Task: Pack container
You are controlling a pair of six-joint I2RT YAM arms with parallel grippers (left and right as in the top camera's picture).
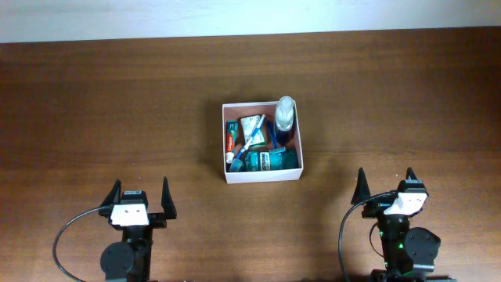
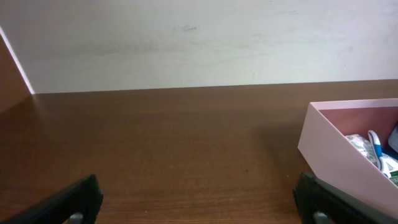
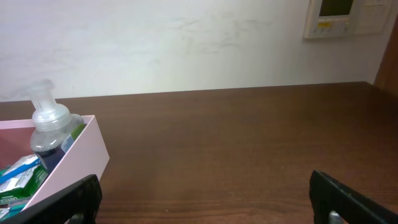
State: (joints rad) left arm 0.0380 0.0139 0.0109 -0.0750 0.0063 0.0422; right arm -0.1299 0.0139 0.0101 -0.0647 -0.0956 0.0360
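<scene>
The container (image 1: pixel 261 177) is a shallow white-walled square box with a pink inside, in the middle of the table. Inside it lie a clear pump bottle with blue liquid (image 1: pixel 284 119), a toothpaste tube (image 1: pixel 231 138), a toothbrush (image 1: pixel 252 142), a green-and-white packet (image 1: pixel 252 126) and a teal mouthwash bottle. My left gripper (image 1: pixel 142 197) stands open near the front edge, left of the container (image 2: pixel 336 151). My right gripper (image 1: pixel 387 185) is open too, to the container's right (image 3: pixel 74 163), where the bottle (image 3: pixel 47 127) rises above the wall. Neither holds anything.
Brown wooden table (image 1: pixel 117 110) runs back to a white wall (image 1: pixel 235 16). A wall panel (image 3: pixel 341 17) hangs at the upper right in the right wrist view. Black cables (image 1: pixel 70 235) loop beside both arm bases.
</scene>
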